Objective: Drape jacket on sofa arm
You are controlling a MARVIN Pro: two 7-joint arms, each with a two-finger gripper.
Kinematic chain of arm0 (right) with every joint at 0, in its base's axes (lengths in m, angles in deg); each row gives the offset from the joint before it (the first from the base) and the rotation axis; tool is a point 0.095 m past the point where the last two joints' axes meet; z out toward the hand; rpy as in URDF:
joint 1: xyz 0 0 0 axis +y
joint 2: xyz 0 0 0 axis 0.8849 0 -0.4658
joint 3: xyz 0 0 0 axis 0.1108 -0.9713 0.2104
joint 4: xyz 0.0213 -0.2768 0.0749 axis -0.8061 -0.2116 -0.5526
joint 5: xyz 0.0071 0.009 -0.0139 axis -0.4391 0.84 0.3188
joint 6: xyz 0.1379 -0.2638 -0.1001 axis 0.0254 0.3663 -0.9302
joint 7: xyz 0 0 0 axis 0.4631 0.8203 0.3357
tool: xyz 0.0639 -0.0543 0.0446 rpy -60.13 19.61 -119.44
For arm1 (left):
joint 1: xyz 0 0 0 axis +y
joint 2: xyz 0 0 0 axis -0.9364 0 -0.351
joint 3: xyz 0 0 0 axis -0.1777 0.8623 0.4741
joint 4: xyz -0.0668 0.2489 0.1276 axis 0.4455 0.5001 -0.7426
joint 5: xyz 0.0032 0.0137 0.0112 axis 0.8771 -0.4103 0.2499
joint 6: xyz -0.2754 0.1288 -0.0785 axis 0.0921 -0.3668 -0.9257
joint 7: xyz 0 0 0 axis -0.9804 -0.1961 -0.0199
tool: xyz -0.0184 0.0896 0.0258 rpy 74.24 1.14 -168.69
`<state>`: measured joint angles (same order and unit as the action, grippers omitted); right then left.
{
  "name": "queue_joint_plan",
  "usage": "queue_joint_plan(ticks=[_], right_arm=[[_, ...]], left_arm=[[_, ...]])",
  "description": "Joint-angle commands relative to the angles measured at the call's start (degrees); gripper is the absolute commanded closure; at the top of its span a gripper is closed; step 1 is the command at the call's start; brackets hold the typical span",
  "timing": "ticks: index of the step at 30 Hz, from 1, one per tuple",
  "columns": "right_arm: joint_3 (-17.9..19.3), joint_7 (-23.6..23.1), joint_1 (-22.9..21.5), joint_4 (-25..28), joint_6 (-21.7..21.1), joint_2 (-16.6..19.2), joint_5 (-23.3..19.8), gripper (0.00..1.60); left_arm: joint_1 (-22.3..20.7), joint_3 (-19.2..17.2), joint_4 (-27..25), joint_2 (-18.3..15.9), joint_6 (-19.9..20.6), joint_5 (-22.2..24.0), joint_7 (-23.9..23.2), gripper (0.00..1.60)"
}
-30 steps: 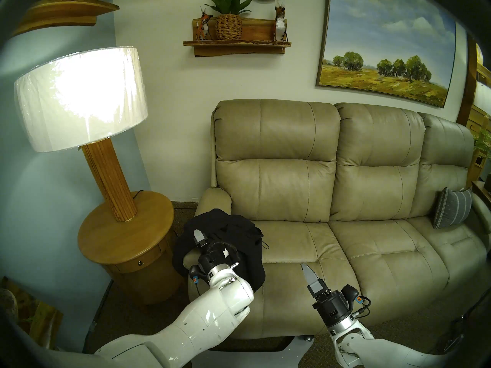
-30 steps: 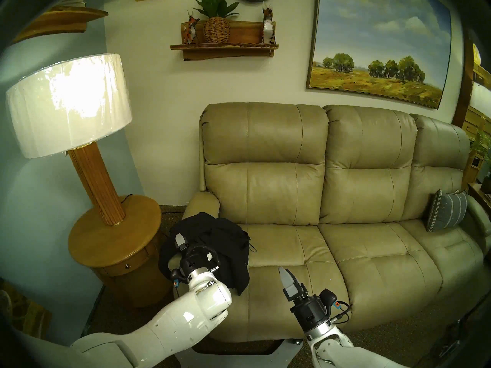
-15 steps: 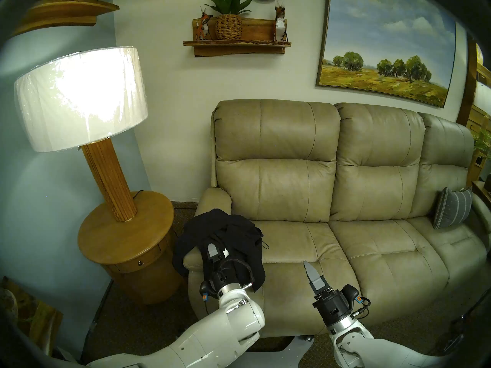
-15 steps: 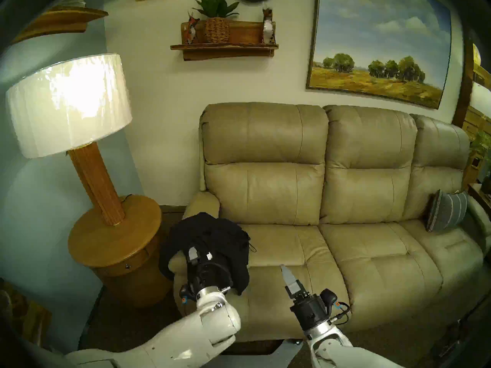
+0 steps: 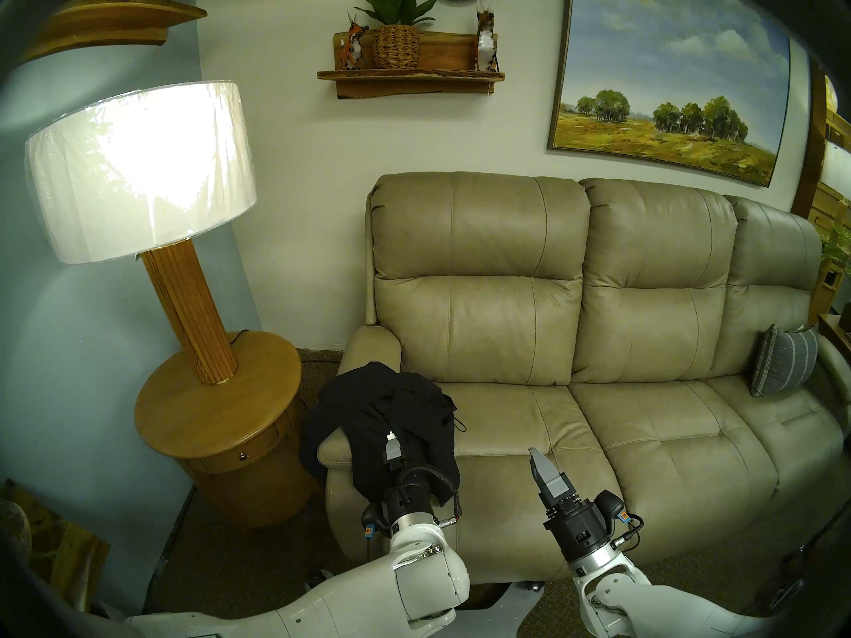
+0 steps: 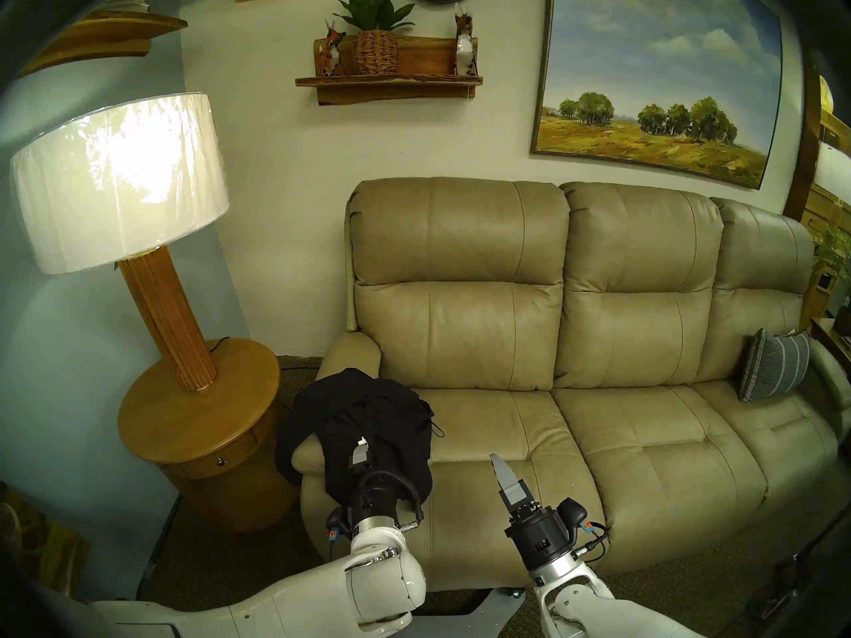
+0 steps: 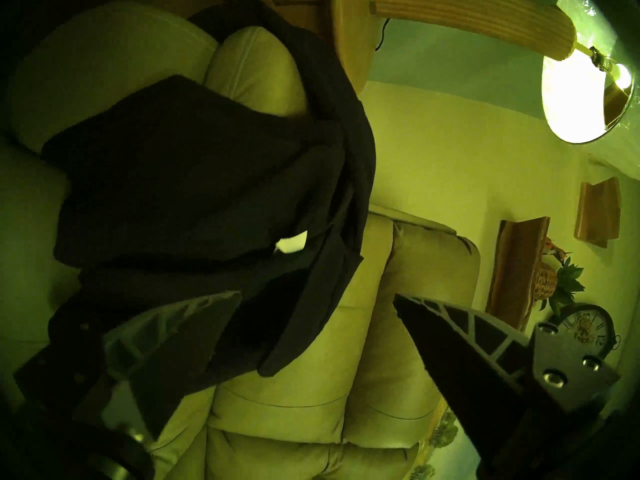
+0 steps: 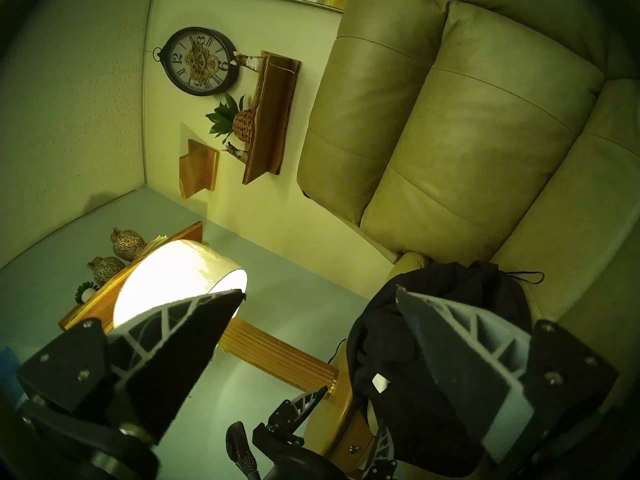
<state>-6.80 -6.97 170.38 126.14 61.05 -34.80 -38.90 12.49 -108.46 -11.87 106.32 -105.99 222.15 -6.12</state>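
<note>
Left gripper [image 5: 392, 443] drew back; jacket [image 5: 405, 420] drapes sofa arm [image 5: 334, 450].

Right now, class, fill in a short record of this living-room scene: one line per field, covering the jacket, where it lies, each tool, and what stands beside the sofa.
jacket: black, bunched, lying over the sofa arm, one side hanging toward the seat
left tool: open, holding nothing, in front of the jacket
right tool: open, holding nothing, over the seat
beside sofa: round wooden table with lit lamp

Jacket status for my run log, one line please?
jacket: draped over sofa arm | left gripper: open, empty | right gripper: open, empty
</note>
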Motion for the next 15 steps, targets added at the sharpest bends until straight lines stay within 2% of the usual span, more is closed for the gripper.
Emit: queue_joint_plan(ticks=[1, 2, 3, 5, 6, 8, 15], right_arm=[[0.4, -0.3, 0.1, 1.5, -0.3, 0.3, -0.4, 0.0], [0.4, -0.3, 0.1, 1.5, -0.4, 0.3, -0.5, 0.0], [0.4, -0.3, 0.1, 1.5, -0.4, 0.3, -0.5, 0.0], [0.5, -0.3, 0.2, 1.6, -0.6, 0.4, -0.6, 0.0], [0.5, -0.3, 0.2, 1.6, -0.6, 0.4, -0.6, 0.0], [0.6, -0.3, 0.2, 1.6, -0.7, 0.4, -0.7, 0.0], [0.6, -0.3, 0.2, 1.7, -1.0, 0.5, -0.8, 0.0]], left_arm=[[-5.6, -3.3, 2.8, 5.7, -0.7, -0.2, 6.3, 0.0], [-7.1, -3.6, 5.4, 7.3, -0.7, -0.2, 7.8, 0.0], [-6.8, -4.5, 5.7, 7.0, -0.7, -0.2, 8.7, 0.0], [-9.4, -4.5, 9.6, 8.5, -0.7, -0.2, 11.4, 0.0], [-8.1, -6.1, 8.9, 8.5, -0.7, -0.2, 12.0, 0.0], [-10.2, -6.1, 12.1, 9.1, -0.7, -0.2, 13.3, 0.0], [-14.7, -8.5, 20.5, 11.1, 3.3, -1.9, 17.8, 0.0]])
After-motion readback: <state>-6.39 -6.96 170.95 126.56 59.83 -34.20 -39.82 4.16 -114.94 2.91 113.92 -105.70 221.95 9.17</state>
